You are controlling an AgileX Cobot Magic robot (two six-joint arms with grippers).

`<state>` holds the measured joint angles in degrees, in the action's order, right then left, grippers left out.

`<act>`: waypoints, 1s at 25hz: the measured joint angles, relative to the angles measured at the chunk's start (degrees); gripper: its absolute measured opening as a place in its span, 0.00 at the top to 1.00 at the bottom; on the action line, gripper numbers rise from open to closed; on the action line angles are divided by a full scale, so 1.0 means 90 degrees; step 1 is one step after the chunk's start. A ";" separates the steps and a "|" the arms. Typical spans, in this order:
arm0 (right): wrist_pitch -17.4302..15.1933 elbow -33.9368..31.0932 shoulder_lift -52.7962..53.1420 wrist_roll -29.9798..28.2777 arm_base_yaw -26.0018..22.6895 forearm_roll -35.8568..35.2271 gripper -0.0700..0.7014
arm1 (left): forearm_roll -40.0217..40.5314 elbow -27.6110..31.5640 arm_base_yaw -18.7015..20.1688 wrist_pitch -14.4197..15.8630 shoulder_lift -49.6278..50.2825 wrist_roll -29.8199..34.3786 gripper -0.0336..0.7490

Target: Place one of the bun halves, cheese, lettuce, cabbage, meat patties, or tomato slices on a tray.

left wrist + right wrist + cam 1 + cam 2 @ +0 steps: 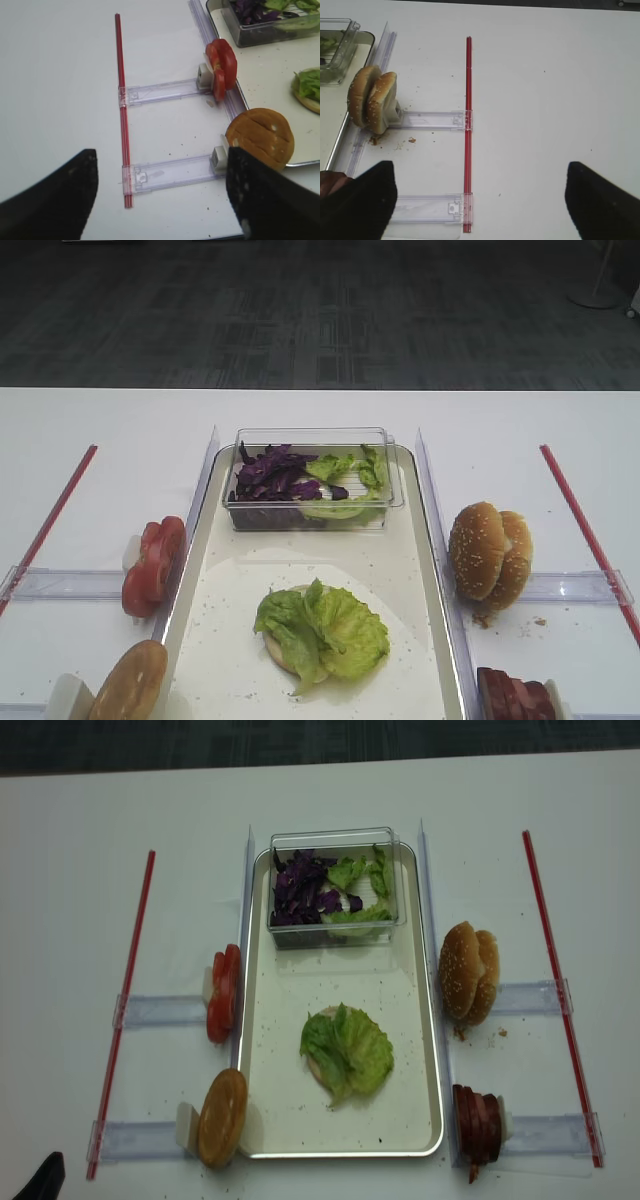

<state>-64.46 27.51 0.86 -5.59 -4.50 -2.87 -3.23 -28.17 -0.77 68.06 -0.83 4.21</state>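
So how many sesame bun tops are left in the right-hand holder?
2: both sesame bun tops stand on edge, pressed together in the holder right of the tray; the right wrist view shows the same pair. A thinner piece between or behind them could be hidden.

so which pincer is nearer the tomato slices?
Left. The left pincer hangs over the table well short of the tomato slices. The right pincer is across the tray, well away from the sesame bun halves.
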 joint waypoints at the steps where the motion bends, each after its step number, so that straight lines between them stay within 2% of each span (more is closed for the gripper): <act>1: 0.0000 0.0000 0.0000 0.0047 0.0000 0.0015 0.01 | 0.0000 0.0000 0.0000 0.0000 0.0000 0.0000 0.33; 7: -0.0015 0.0000 0.0000 0.0428 0.0000 0.0219 0.01 | 0.0000 0.0000 0.0000 0.0000 0.0000 0.0000 0.33; 25: -0.0015 0.0000 0.0000 0.0484 0.0000 0.0250 0.01 | 0.0000 0.0000 0.0000 0.0000 0.0000 0.0000 0.33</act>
<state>-64.59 27.51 0.86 -1.24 -4.50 -0.62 -3.23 -28.17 -0.77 68.06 -0.83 4.21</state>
